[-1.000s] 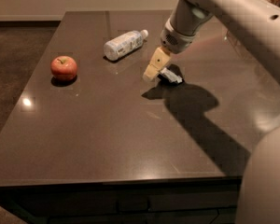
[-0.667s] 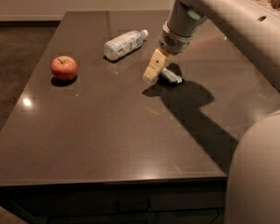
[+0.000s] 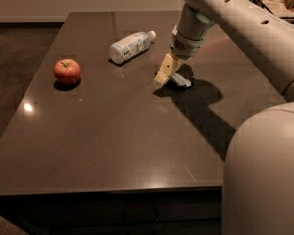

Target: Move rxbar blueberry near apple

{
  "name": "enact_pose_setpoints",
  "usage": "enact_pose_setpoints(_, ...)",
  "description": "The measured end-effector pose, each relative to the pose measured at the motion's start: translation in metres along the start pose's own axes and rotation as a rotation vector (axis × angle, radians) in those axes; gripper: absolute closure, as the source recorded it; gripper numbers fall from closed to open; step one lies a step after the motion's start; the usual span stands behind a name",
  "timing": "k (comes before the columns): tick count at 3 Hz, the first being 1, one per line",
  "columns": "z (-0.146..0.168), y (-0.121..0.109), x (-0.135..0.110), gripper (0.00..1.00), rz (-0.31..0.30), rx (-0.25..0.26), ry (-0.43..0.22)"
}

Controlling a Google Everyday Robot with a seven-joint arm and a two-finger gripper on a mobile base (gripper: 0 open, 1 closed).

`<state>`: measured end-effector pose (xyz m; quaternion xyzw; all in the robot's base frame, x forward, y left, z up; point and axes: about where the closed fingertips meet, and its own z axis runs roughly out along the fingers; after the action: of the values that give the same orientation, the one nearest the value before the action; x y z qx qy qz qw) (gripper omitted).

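The apple (image 3: pixel 67 71) is red with yellowish patches and sits upright on the left side of the dark table (image 3: pixel 112 146). The rxbar blueberry (image 3: pixel 181 81) lies flat on the table right of centre. Only a pale patch and a dark edge of it show, because the gripper covers the rest. My gripper (image 3: pixel 167 74) is down at the table surface, right on the bar's left end, with the arm reaching in from the upper right. The bar lies well to the right of the apple.
A white plastic bottle (image 3: pixel 130 46) lies on its side at the back, between the apple and the gripper. My arm and body (image 3: pixel 264 146) fill the right side. The table's front edge (image 3: pixel 108 189) is near the bottom.
The gripper stays low at the bar with hardly any shift. The apple, the bottle and the bar have not moved.
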<state>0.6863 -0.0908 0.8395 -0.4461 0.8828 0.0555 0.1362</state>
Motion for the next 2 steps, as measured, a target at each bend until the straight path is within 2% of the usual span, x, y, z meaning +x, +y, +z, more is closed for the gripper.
enact_pose_setpoints(1, 0.0039, -0.0057, 0.0037, 0.16, 0.004, -0.002, 0.013)
enact_pose_setpoints(2, 0.0044, -0.007, 0.0048, 0.4, -0.002, -0.011, 0.018)
